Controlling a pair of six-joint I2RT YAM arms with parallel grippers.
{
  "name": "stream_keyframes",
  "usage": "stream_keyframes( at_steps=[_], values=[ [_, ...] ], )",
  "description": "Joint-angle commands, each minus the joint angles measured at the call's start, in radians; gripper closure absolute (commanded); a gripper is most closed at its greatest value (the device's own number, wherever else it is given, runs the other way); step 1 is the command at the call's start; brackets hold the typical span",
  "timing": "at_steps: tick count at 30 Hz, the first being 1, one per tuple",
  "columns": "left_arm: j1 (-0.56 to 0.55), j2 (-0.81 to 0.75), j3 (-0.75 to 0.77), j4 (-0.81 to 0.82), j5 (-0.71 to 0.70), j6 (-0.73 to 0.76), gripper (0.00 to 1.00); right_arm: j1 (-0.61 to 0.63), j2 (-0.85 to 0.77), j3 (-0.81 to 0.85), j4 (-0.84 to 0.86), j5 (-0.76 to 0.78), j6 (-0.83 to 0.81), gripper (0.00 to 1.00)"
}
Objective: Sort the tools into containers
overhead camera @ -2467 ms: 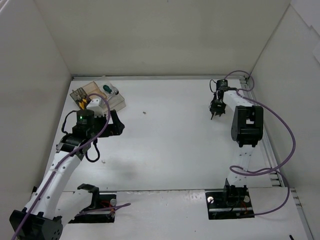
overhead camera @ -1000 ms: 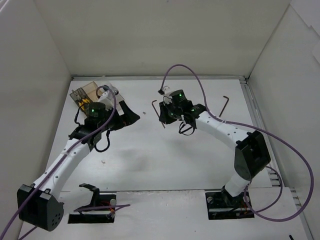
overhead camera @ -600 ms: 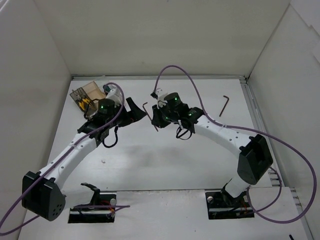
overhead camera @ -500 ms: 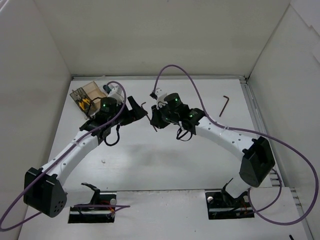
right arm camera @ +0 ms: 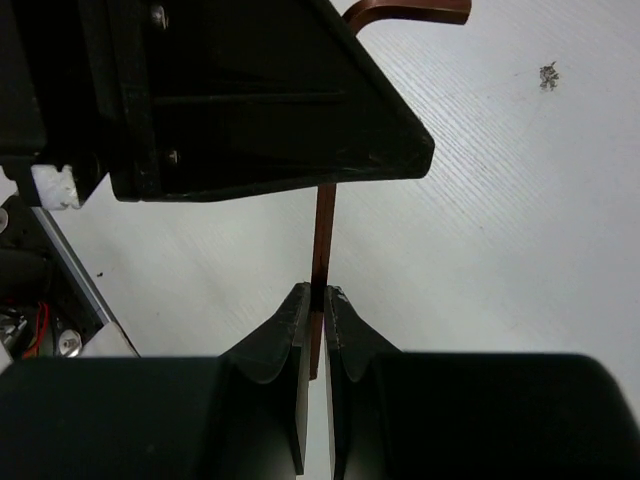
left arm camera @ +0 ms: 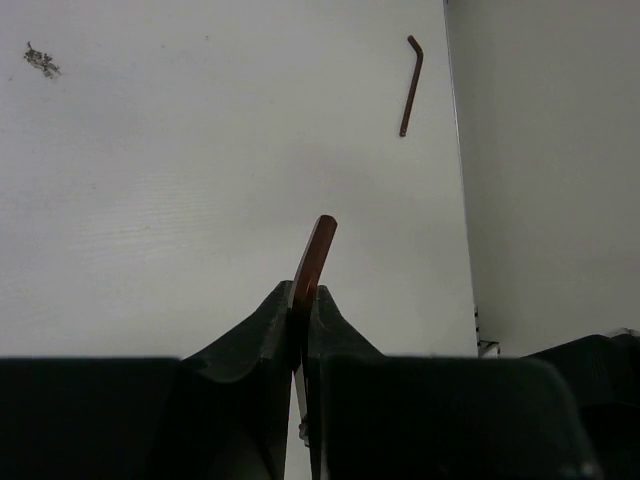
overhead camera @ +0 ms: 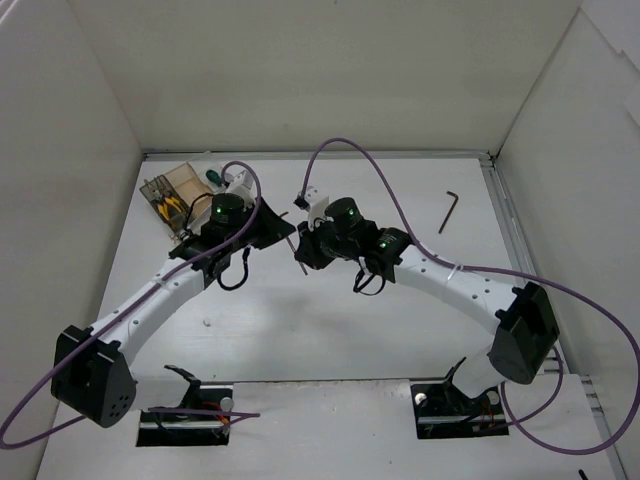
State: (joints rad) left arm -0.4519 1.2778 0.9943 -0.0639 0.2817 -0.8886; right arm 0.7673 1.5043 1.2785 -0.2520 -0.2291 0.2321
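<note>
At the upper left of the overhead view, the organiser tray (overhead camera: 172, 183) is holding the pliers (overhead camera: 170, 207). Mid-frame, the left gripper (left arm camera: 302, 292) is clenching a hex key (left arm camera: 317, 245) while the right gripper (right arm camera: 318, 293) is also pinching it, which looks like a handover. Next, the right one likely needs to let go. A second hex key (overhead camera: 448, 211) is lying far right.

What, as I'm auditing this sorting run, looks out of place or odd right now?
The left gripper and right gripper both have their fingers shut on the same hex key. A second hex key lies alone on the table's right side, far from the organiser tray.
</note>
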Motion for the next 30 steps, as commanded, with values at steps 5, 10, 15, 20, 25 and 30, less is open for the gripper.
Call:
stream_keyframes(
  at_steps=[5,10,15,20,25,30],
  values=[
    [0.002,-0.049,0.043,0.056,-0.027,0.027,1.00,0.006,-0.058,0.007,0.072,0.050,0.003,0.72],
    [0.106,-0.077,0.066,0.018,-0.038,0.111,1.00,0.006,-0.073,0.002,0.071,0.094,0.009,0.47],
    [0.309,-0.083,0.124,0.001,-0.016,0.261,1.00,-0.014,-0.145,-0.059,0.066,0.163,0.000,0.41],
    [0.450,0.046,0.277,-0.014,-0.026,0.393,1.00,-0.063,-0.219,-0.142,0.040,0.224,0.006,0.38],
    [0.573,0.264,0.434,0.091,0.083,0.375,1.00,-0.086,-0.266,-0.195,0.008,0.281,-0.010,0.37],
    [0.651,0.497,0.608,0.131,0.177,0.389,1.00,-0.108,-0.292,-0.234,0.000,0.278,0.000,0.37]
  ],
)
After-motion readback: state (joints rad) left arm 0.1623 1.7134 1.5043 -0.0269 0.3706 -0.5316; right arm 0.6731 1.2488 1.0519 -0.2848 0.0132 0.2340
